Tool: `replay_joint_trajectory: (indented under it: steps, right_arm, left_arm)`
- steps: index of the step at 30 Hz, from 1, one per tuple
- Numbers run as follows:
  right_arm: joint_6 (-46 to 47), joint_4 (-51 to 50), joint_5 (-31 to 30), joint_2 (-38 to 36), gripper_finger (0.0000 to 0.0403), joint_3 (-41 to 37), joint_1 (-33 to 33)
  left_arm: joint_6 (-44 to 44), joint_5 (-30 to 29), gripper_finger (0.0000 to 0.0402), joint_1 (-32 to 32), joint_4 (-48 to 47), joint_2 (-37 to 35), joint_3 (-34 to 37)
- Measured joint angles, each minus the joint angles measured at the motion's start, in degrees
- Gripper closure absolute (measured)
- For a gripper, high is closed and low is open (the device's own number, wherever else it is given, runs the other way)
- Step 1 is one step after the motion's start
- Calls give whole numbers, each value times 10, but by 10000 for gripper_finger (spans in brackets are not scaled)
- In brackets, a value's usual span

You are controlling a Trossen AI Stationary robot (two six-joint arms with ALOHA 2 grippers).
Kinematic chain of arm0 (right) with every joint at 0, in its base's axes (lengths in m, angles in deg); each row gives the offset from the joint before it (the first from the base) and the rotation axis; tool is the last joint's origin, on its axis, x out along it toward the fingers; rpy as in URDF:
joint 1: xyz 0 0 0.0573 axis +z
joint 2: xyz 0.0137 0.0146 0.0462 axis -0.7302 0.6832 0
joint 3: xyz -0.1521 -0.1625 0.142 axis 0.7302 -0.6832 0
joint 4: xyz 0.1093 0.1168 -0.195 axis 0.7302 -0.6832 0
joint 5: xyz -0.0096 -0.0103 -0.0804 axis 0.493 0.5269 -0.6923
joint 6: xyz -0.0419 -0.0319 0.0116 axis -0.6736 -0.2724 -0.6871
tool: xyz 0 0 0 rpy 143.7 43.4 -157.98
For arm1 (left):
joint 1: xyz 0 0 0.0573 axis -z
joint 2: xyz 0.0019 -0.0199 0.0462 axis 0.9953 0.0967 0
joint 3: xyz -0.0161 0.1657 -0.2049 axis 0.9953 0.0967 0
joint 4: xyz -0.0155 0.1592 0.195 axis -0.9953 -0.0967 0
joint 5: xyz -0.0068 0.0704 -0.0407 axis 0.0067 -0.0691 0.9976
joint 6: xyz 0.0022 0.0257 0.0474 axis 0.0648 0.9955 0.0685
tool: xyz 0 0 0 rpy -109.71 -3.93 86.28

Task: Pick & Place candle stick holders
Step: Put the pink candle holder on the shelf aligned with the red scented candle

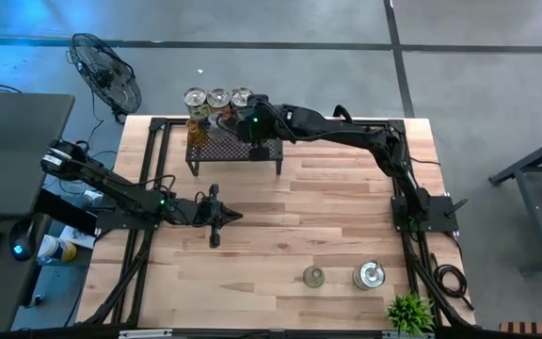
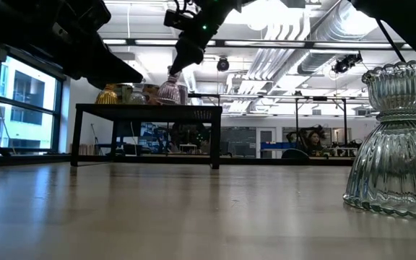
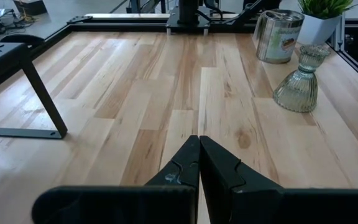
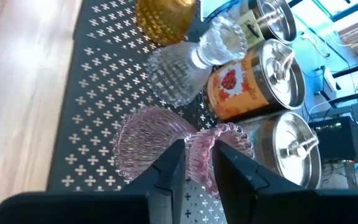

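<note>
A pink ribbed glass holder [image 4: 145,149] stands on the black perforated rack [image 1: 233,149] at the table's far side; it also shows in the low view [image 2: 170,92]. My right gripper [image 4: 199,165] is over the rack, part open around this holder. A clear glass holder [image 4: 182,71], an amber one [image 4: 163,18] and three silver lidded ones [image 1: 218,97] also stand on the rack. An olive-clear glass holder [image 1: 314,276] and a silver one [image 1: 370,275] stand on the table near the front right. My left gripper [image 1: 229,215] is shut and empty, low over the table left of centre. My right gripper has its two fingers open around the pink holder at the narrow waist [image 4: 197,146], just under the frilled cup [image 4: 232,137]. The fingers come slanting down from above and from the table's right. The holder is upright, its wide base [image 2: 170,100] on the rack's top.
The rack's legs [image 3: 39,93] stand on the table beyond my left gripper. A small green plant [image 1: 410,311] is at the front right corner. Bare wood lies between the rack and the two front holders. A fan [image 1: 106,71] stands off the table, far left.
</note>
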Motion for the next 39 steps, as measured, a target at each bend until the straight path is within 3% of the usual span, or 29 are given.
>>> replay_joint_trajectory:
  steps: [14,19,22,27,33,39]
  right_arm:
    - [7,6,28,0,331,0,-9]
    - [15,-4,-32,-14,333,0,-1]
    - [51,-50,-44,-34,351,1,-5]
    - [153,-132,23,-41,397,-5,-55]
    - [225,-39,52,-42,400,-102,-101]
    - [245,77,99,-42,401,-199,-107]
  left_arm:
    - [0,5,399,0,0,0,0]
    - [0,9,399,0,0,0,0]
    - [0,10,399,0,-1,0,0]
    - [0,12,399,0,-1,0,0]
    - [0,13,399,0,-1,0,0]
    - [0,13,399,0,-1,0,0]
